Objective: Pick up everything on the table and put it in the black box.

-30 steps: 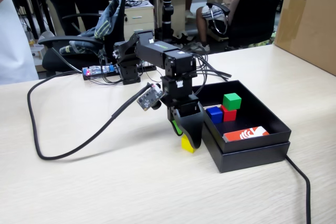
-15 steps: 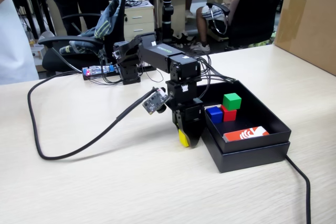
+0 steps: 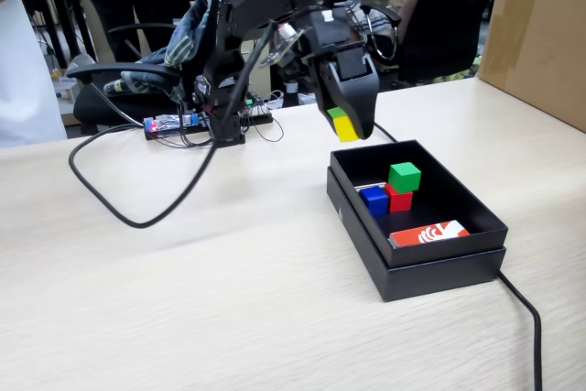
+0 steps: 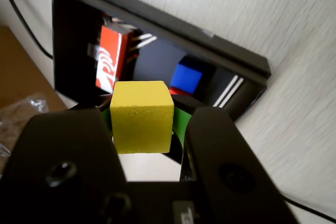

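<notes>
My gripper [image 3: 346, 131] hangs in the air over the far left corner of the black box [image 3: 439, 268], shut on the yellow cube [image 3: 346, 128]. In the wrist view the yellow cube [image 4: 142, 116] sits between the green-lined jaws of the gripper [image 4: 143, 123], with the black box [image 4: 173, 24] beyond it. Inside the box the green cube [image 3: 404, 176] rests on the red cube [image 3: 400, 199], and the blue cube [image 3: 374, 200] lies beside them. A red-and-white card [image 3: 428, 233] lies near the box's front. The blue cube [image 4: 186, 77] and the card [image 4: 113, 56] also appear in the wrist view. The table [image 3: 229, 309] is pale wood grain.
A big brown carton [image 3: 536, 34] stands at the table's back right. A thick black cable [image 3: 119, 212] loops over the table's left half, and another cable [image 3: 524, 309] runs off the front right. The arm's base and a small board [image 3: 174, 123] sit at the back edge.
The gripper closed on the yellow cube beside the box's left wall, then rose with it and swung back to above the box's far left corner.
</notes>
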You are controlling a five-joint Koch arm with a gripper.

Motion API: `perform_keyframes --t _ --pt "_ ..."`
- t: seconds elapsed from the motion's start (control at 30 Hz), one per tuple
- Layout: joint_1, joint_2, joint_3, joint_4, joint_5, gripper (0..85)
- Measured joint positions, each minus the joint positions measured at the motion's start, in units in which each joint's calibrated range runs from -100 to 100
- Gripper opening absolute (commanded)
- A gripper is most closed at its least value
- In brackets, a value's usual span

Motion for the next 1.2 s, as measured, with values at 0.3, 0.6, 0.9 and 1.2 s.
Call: perform_keyframes --t 0.3,0.6,0.9,1.2 --pt "2.64 14.50 0.00 0.00 3.42 7.8" --pt "2.78 23.17 -1.55 0.00 4.49 18.8" --pt "2.93 18.25 -5.48 0.00 4.88 42.8" --pt "0.68 -31.72 -24.92 2.01 2.49 43.0"
